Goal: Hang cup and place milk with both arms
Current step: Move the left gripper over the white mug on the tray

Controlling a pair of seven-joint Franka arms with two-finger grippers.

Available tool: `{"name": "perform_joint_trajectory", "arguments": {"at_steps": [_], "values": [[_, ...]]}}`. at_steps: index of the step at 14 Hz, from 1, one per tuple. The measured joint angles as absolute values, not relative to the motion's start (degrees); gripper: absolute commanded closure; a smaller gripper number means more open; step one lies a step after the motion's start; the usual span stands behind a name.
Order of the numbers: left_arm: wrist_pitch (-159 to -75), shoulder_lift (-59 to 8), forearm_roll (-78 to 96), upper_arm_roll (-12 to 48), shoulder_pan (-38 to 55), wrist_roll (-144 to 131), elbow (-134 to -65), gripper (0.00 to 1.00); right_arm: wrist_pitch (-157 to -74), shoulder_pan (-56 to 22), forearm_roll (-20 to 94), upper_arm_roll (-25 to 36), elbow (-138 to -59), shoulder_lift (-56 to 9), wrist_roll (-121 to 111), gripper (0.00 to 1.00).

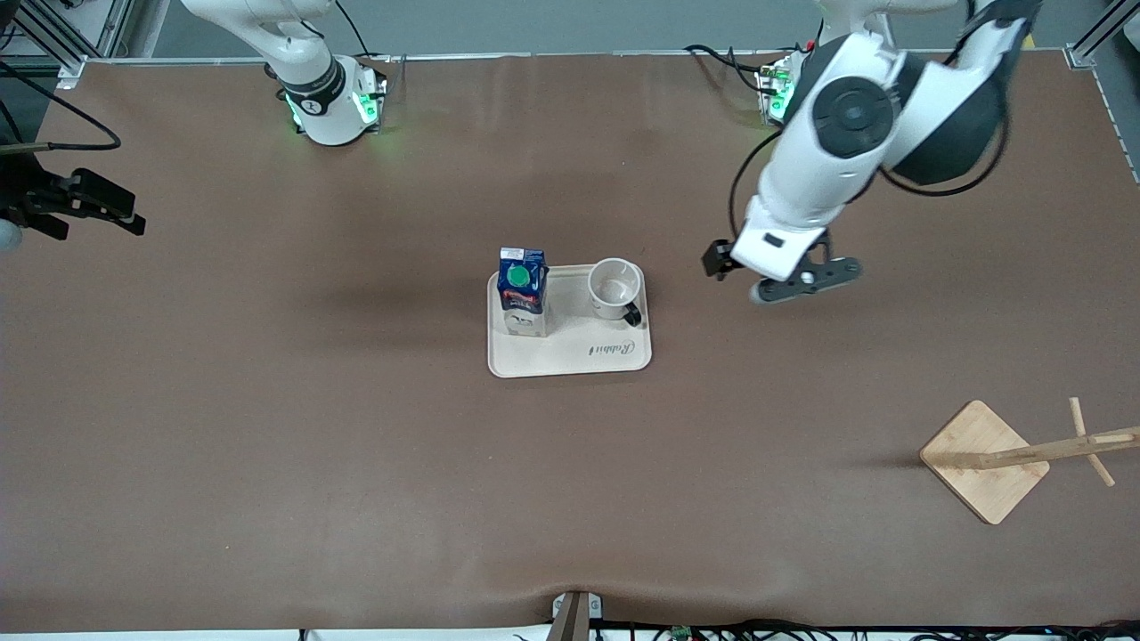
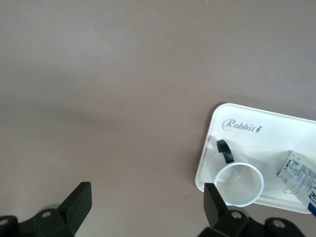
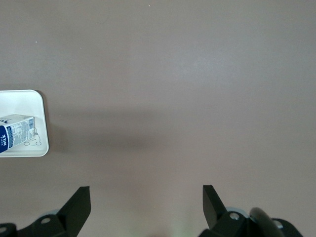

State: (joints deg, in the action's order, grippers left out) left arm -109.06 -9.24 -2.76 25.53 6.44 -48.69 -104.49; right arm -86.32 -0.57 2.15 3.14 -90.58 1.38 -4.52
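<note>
The white cup (image 1: 614,287) with a black handle and the dark-blue milk carton (image 1: 523,289) with a green cap stand upright side by side on a cream tray (image 1: 570,361) mid-table. My left gripper (image 1: 806,278) hangs open and empty over bare table beside the tray, toward the left arm's end. Its wrist view shows its open gripper (image 2: 147,207), the cup (image 2: 239,183), the milk (image 2: 301,173) and the tray (image 2: 256,118). My right gripper (image 1: 107,209) is open and empty (image 3: 146,207) over the right arm's end of the table. Its wrist view shows the milk (image 3: 17,131).
A wooden mug rack (image 1: 984,458) with a square base and pegs on a leaning post stands at the left arm's end, nearer to the front camera than the tray. The tray's corner also shows in the right wrist view (image 3: 39,148).
</note>
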Motion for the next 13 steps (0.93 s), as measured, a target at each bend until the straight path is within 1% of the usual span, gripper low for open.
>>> {"name": "perform_joint_trajectory", "arguments": {"at_steps": [5,9,13], "values": [[-118.23,-14.43,-4.34,25.61,12.59,-60.55,-108.04,0.00,-86.32,-0.79,2.14,3.10,-90.58,1.38,-4.52,0.00],[-120.84,-19.79,-11.32,25.64,17.54,-71.55,-108.65,0.00,-86.32,-0.79,2.14,3.18,-90.58,1.38,-4.52,0.00],[-123.55,-25.05,-12.07,25.55,18.60,-74.33,-108.66,0.00,-86.39,-0.79,2.14,3.22,-90.58,1.38,-4.52,0.00]]}}
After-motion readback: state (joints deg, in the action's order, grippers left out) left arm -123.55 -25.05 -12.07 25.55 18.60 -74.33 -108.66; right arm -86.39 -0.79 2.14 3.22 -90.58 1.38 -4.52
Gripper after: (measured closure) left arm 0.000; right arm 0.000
